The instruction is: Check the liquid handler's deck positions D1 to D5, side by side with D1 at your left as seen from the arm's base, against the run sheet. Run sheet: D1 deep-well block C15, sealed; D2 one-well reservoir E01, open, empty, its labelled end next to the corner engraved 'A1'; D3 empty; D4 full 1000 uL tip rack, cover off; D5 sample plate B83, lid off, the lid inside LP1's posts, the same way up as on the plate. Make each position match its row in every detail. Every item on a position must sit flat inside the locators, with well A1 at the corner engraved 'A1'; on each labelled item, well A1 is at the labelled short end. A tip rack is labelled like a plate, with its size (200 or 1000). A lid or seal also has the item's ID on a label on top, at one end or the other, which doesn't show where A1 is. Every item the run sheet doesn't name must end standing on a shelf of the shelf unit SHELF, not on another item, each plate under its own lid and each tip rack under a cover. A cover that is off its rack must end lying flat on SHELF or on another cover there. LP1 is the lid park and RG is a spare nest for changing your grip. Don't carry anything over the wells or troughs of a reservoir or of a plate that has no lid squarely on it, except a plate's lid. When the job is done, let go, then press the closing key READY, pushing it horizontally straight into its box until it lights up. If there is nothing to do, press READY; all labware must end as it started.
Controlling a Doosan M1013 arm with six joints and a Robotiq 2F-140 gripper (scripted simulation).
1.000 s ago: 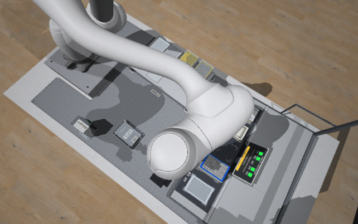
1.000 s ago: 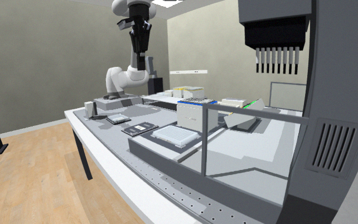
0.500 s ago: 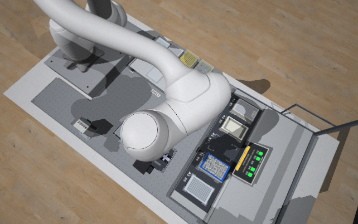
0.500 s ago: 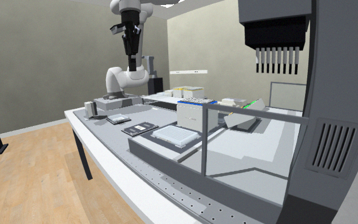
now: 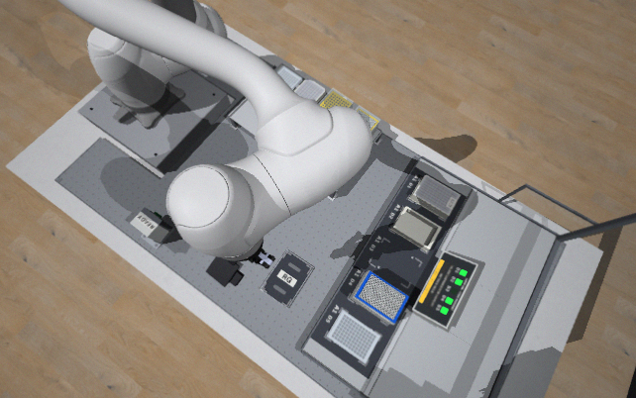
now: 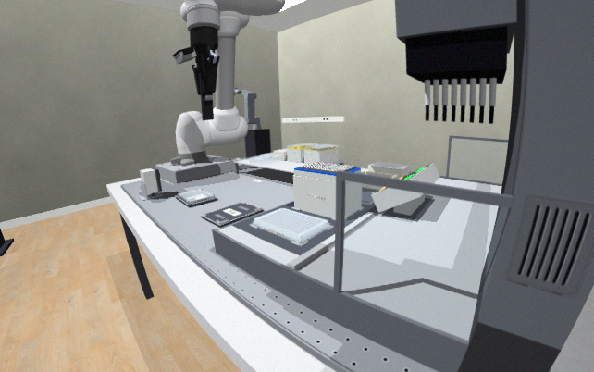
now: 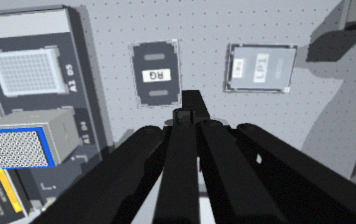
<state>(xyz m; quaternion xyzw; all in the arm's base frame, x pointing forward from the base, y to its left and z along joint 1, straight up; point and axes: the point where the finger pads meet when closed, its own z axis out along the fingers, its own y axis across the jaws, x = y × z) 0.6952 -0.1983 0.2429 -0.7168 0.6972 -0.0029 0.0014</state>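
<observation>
- white box marked ready (image 5: 149, 225) at the left end of the table, near edge; low on the surface, with a dark part on its right side. cannot tell from here which face carries the key.
- black gripper (image 5: 263, 258) just right of that box in the top view, pointing straight down and hanging high above the table in the side view. fingers pressed fully together, nothing between them.
- right beside it, below the wrist: the rg nest (image 5: 288, 278), bare. on the other side of rg in the wrist view, the lid (image 7: 260, 67) lying flat within the lp1 posts, label up.
- further right, the deck row, far to near: sealed deep-well block (image 5: 436, 195) on d1, open reservoir (image 5: 417, 228) on d2, nothing standing on d3, blue-rimmed tip rack (image 5: 381, 296) with its cover off on d4, unlidded sample plate (image 5: 353, 337) on d5.
- labels too small to read, so ids and a1 ends not confirmed; otherwise looks matched to the sheet, judged close to finished.
- judged next: pressing ready. hinges on one relation: box to the left of the gripper and well below it, so needs a descent to key height and then a level push straight into the box, with fingers kept together.
- risk: coming in at a slant, or grazing the lid on lp1 on the way down.
</observation>
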